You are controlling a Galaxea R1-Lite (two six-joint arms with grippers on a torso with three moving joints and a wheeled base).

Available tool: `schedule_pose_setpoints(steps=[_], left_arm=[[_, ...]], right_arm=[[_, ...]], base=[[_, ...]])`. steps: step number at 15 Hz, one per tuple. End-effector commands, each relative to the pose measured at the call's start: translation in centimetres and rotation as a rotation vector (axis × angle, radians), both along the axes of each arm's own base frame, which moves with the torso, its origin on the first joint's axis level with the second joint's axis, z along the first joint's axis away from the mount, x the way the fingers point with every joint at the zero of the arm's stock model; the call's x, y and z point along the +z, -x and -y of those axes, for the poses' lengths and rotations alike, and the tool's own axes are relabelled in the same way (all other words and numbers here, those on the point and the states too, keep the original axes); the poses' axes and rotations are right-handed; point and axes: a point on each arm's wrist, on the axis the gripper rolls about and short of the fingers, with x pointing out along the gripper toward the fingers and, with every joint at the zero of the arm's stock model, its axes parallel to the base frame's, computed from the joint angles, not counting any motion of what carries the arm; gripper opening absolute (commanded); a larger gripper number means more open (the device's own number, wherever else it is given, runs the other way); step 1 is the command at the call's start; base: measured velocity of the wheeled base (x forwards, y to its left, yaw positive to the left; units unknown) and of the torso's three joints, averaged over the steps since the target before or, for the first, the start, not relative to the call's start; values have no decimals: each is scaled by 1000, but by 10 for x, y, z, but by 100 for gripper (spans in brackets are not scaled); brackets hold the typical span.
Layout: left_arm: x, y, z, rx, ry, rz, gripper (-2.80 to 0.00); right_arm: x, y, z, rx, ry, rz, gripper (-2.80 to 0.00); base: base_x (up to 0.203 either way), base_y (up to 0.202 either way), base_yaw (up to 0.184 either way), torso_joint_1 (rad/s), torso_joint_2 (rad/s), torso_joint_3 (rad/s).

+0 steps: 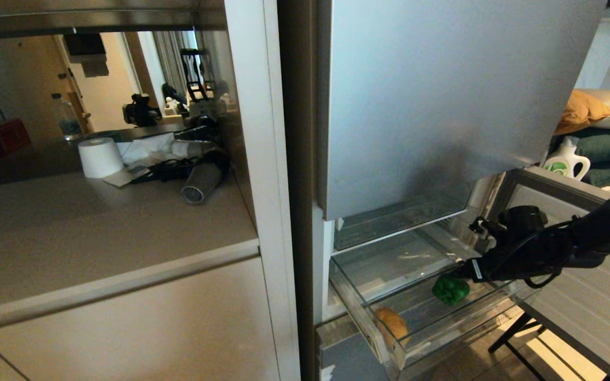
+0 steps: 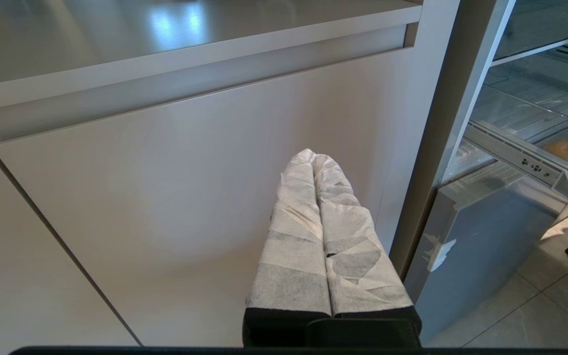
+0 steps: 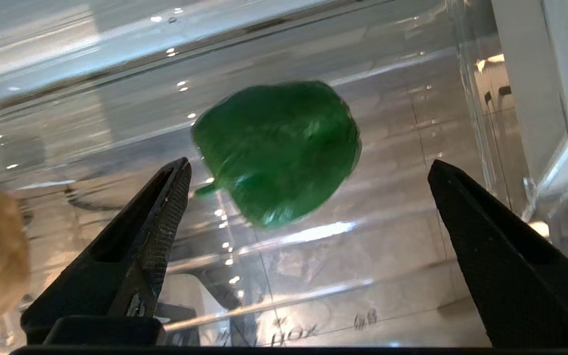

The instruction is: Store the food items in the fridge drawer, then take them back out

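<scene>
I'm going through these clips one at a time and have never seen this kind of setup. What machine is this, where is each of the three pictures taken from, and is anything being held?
This is a two-armed robot on wheels. The head view looks down from its head at an open fridge; the other two pictures come from cameras on its wrists.

The right gripper reaches into the pulled-out clear fridge drawer. In the right wrist view its jaws stand wide open, with the green bell pepper beyond them and untouched. The pepper and the potato both lie in the drawer. Nothing is held.

The left gripper, its fingers wrapped in white, is shut and parked facing a cabinet front.

A paper roll and other items sit on the counter to the left.
</scene>
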Motion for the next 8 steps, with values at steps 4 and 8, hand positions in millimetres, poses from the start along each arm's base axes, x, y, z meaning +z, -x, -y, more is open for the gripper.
schedule_pose_setpoints(steps=[4,8], left_arm=[[-3,-1,0,0,0,-11,-280],[-3,-1,0,0,0,-11,-280]], right_arm=[[-10,-10,0,40,-30,-57,0],[-16,-14,0,68,-29,-79,0]], base=[[0,0,0,0,0,0],[0,0,0,0,0,0]])
